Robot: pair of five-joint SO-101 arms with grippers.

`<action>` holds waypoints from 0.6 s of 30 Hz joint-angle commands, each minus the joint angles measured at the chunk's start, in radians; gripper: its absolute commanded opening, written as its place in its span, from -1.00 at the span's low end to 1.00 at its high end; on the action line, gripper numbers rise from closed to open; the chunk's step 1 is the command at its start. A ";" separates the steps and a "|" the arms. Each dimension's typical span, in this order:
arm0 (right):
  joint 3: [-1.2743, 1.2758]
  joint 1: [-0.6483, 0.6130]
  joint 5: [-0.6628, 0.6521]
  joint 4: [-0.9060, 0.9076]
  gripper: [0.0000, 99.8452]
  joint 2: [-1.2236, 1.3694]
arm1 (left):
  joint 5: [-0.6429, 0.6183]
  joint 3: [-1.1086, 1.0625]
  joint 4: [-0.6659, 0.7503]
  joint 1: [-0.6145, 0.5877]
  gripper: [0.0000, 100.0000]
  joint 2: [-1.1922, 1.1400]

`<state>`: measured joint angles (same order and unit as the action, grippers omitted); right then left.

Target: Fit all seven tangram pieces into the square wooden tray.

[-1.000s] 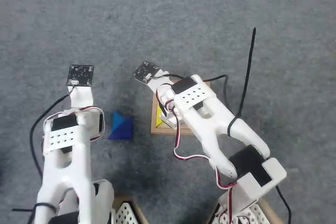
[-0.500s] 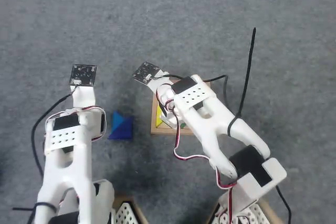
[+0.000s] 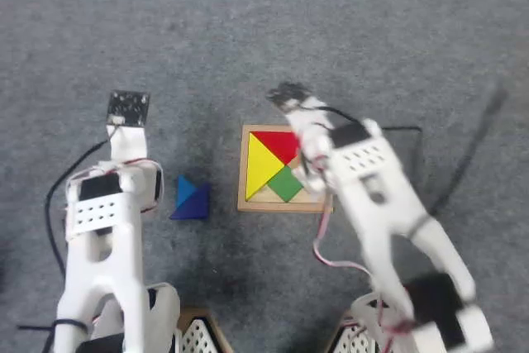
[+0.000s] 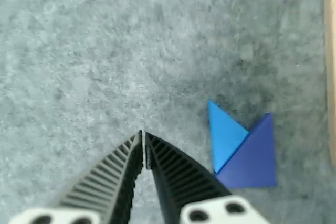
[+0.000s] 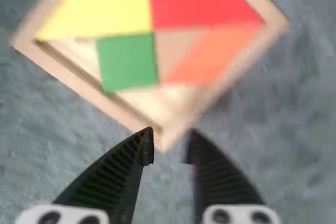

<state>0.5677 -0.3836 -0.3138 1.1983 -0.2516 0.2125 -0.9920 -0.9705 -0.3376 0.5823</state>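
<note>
Left tool [image 4: 143,137] was pressed together, empty, near two touching blue triangles [image 3: 191,198] lying on the tabletop [image 3: 413,55] beside the wooden tray [image 3: 273,207] | right tool [image 5: 170,137] hung slightly spread, empty, over a tray corner | triangles looked light, stiff, flat: pinch opposite edges, one at a time.

Bright even light, soft faint shadows

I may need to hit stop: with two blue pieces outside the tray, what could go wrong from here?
The light blue triangle and dark blue triangle lie touching on the carpet, so the left gripper, shut beside them, might drag both when picking one. The right gripper hangs open close to the tray and might knock it askew.
</note>
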 commanded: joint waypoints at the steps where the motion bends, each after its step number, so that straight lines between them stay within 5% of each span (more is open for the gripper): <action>1: 0.124 0.108 0.015 -0.001 -0.98 -0.211 | 0.015 0.131 -0.095 0.000 -0.91 -0.002; 5: 0.301 0.223 -0.046 -0.056 -0.98 -0.363 | 0.023 0.231 -0.250 0.018 -0.67 -0.002; 9: 0.482 0.274 -0.098 -0.154 -0.98 -0.456 | 0.089 0.262 -0.365 0.075 -0.67 -0.002; 18: 0.614 0.306 -0.103 -0.254 -0.98 -0.472 | 0.175 0.196 -0.333 0.184 -0.67 -0.158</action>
<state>1.1891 -0.0997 -0.4028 0.9682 -0.6905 0.3675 -0.8048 -1.3372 -0.1841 0.4994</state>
